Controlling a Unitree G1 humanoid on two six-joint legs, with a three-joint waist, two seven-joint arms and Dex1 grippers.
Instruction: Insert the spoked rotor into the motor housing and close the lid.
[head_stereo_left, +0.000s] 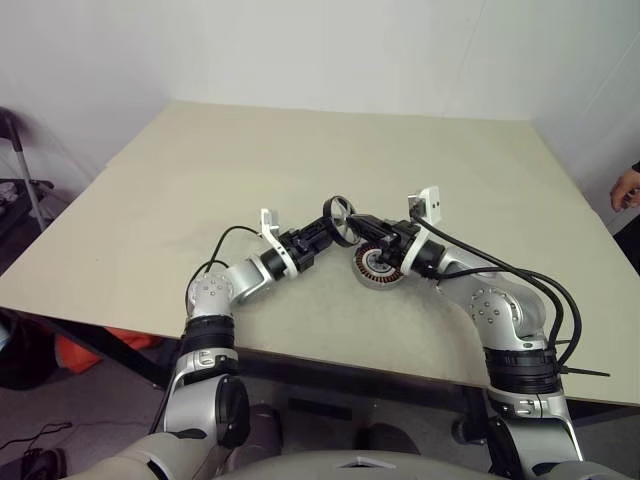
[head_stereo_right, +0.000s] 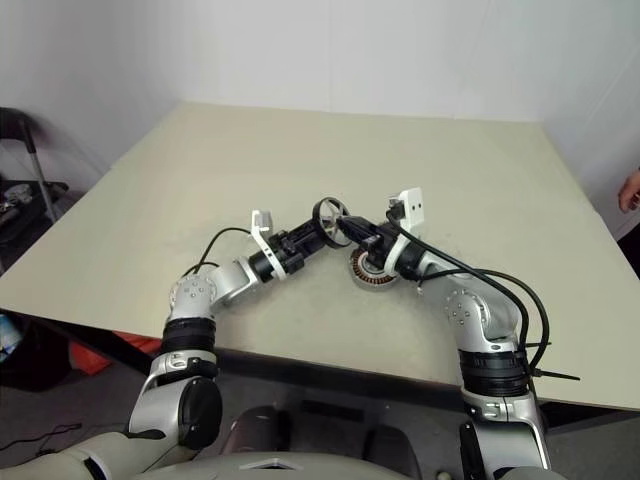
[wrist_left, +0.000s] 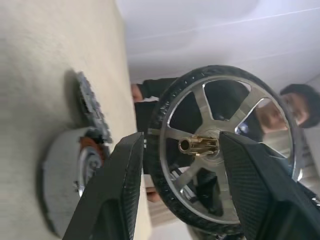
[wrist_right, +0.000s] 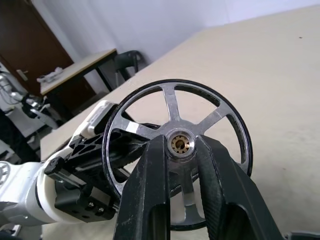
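Midair at frame centre: spoked rotor (head_stereo_left: 339, 220) upright, pinched at the hub by right gripper (wrist_right: 180, 146).
Left gripper (wrist_left: 181, 165) fingers apart, straddling the hub; motor housing (head_stereo_left: 380, 267) lower right on table (head_stereo_left: 300, 160), lid (wrist_left: 91, 107) leaning alongside.

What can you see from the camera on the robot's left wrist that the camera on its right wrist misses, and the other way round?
Left wrist view alone: the motor housing lying on the table with the notched lid beside it, and a person behind the wheel.

Right wrist view alone: the right gripper closed on the wheel's hub, the left gripper's body behind the wheel, and a dark door with a second table far off.

Both: the spoked rotor held upright in the air above the table, filling the middle of each picture. The left gripper stands open around its hub.
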